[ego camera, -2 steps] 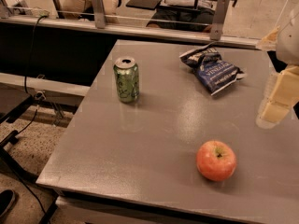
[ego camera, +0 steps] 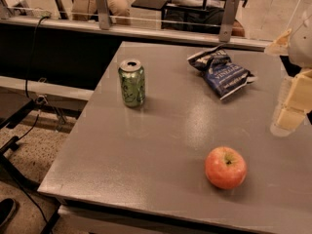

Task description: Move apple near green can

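The red-orange apple (ego camera: 225, 167) sits on the grey table (ego camera: 161, 130) near its front right, stem dimple up. The green can (ego camera: 132, 83) stands upright toward the table's left side, well apart from the apple. My gripper (ego camera: 292, 108) is at the right edge of the view, above the table and up and to the right of the apple, touching nothing. It is pale and partly cut off by the frame.
A dark blue chip bag (ego camera: 222, 71) lies at the back of the table, right of the can. A rail with metal posts (ego camera: 161, 30) runs behind the table. The floor and cables lie to the left.
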Tool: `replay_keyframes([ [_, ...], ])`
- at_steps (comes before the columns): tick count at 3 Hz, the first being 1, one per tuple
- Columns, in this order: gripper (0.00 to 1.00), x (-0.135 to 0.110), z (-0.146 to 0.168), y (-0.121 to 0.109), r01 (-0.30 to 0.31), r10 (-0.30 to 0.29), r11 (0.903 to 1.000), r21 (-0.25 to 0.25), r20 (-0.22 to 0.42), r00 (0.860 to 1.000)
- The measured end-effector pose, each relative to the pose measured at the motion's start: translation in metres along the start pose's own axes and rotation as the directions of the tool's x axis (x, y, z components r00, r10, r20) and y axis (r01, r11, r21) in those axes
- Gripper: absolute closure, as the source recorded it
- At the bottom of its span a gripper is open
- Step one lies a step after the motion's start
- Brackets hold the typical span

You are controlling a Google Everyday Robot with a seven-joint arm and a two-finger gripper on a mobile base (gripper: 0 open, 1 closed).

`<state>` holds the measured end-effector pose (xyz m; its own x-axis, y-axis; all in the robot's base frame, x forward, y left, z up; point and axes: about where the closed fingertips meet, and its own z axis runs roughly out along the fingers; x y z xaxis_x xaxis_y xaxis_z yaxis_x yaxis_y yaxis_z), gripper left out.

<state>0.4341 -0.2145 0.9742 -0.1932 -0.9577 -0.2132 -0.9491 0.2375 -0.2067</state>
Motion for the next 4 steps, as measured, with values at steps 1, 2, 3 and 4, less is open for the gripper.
replay_keyframes([
  [1,0.00,-0.002,0.006,0.012,0.035,-0.033,0.9987,-0.037,0.040,0.999],
  [2,0.00,0.002,0.030,0.042,0.071,-0.062,0.9946,-0.076,0.115,0.991],
  [3,0.00,0.000,0.050,0.066,0.117,-0.101,0.9889,-0.091,0.169,0.980],
  [4,0.00,-0.003,0.067,0.084,0.153,-0.128,0.9829,-0.103,0.213,0.969],
])
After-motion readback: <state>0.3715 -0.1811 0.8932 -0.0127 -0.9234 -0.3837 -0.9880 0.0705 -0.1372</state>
